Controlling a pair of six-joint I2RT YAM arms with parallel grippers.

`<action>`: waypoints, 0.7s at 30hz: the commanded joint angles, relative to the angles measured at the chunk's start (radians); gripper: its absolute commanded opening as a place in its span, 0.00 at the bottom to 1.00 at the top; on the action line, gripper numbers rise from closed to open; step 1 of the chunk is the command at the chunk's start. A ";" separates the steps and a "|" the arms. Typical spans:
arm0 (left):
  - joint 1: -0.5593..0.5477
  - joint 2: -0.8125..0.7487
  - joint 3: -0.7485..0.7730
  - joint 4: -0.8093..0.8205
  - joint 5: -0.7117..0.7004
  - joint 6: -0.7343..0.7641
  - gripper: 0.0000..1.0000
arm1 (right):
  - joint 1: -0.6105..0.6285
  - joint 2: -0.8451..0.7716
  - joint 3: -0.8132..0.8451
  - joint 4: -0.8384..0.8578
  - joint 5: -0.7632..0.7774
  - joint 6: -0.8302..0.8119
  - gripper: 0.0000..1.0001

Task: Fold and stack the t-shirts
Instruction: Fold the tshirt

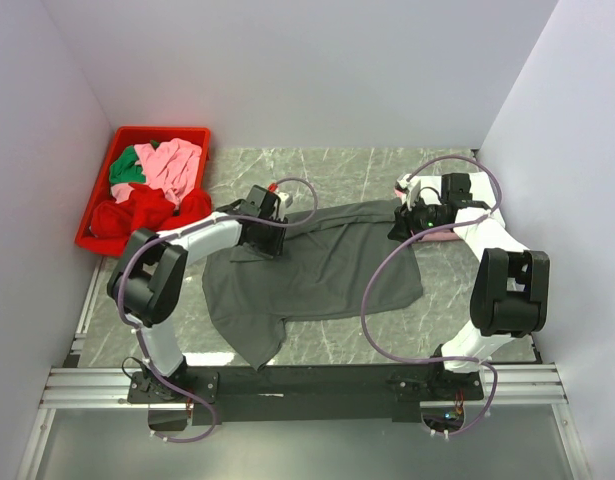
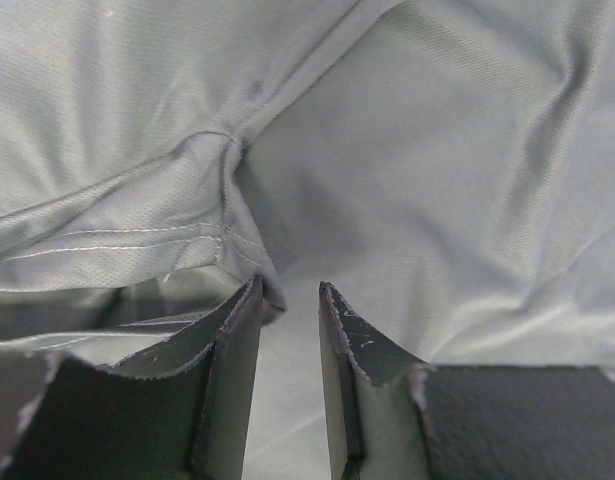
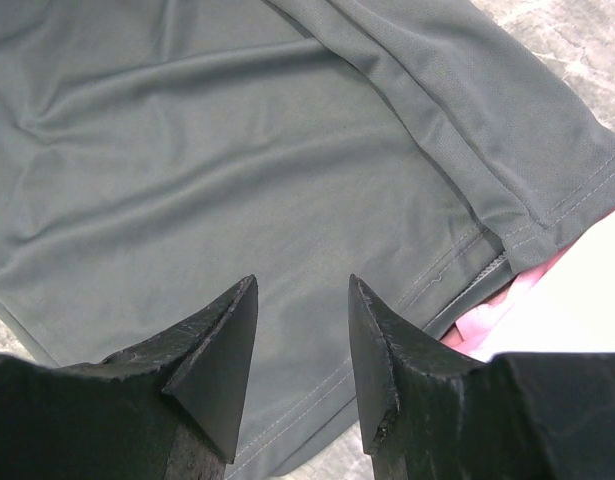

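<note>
A large dark grey t-shirt [image 1: 317, 270] lies spread and creased on the marble table. My left gripper [image 1: 268, 238] is low over its back left part. In the left wrist view the gripper [image 2: 290, 290] is open with a narrow gap, and a stitched hem fold [image 2: 137, 245] lies just past the left finger. My right gripper [image 1: 406, 222] is over the shirt's back right corner. In the right wrist view it [image 3: 302, 283] is open and empty above the grey hem [image 3: 467, 250]. A pink shirt [image 3: 507, 310] shows under that corner, and it also shows in the top view [image 1: 442, 238].
A red plastic bin [image 1: 92, 238] stands at the back left, holding pink [image 1: 175, 165], green [image 1: 127, 170] and red [image 1: 147, 208] shirts. White walls close in the left, back and right. Bare marble table [image 1: 367, 170] shows behind the shirt.
</note>
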 commanded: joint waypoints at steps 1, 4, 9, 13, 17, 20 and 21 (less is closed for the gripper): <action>-0.020 0.009 -0.005 0.012 0.009 -0.041 0.35 | 0.002 -0.018 0.024 0.002 -0.011 0.012 0.49; -0.029 0.006 -0.008 0.012 -0.008 -0.052 0.33 | 0.002 -0.021 0.027 -0.001 -0.013 0.015 0.48; -0.049 0.018 -0.009 0.028 0.009 -0.066 0.15 | 0.002 -0.026 0.023 0.000 -0.019 0.013 0.48; -0.059 0.050 0.001 0.036 0.026 -0.067 0.14 | 0.002 -0.036 0.020 -0.001 -0.018 0.007 0.49; -0.065 0.001 -0.030 0.058 -0.038 -0.083 0.16 | 0.001 -0.049 0.014 -0.006 -0.014 0.005 0.48; -0.052 -0.125 -0.088 0.114 -0.190 -0.128 0.34 | 0.001 -0.056 0.011 -0.006 -0.019 0.002 0.48; -0.033 -0.155 -0.099 0.123 -0.215 -0.142 0.36 | 0.001 -0.056 0.009 -0.004 -0.021 0.004 0.48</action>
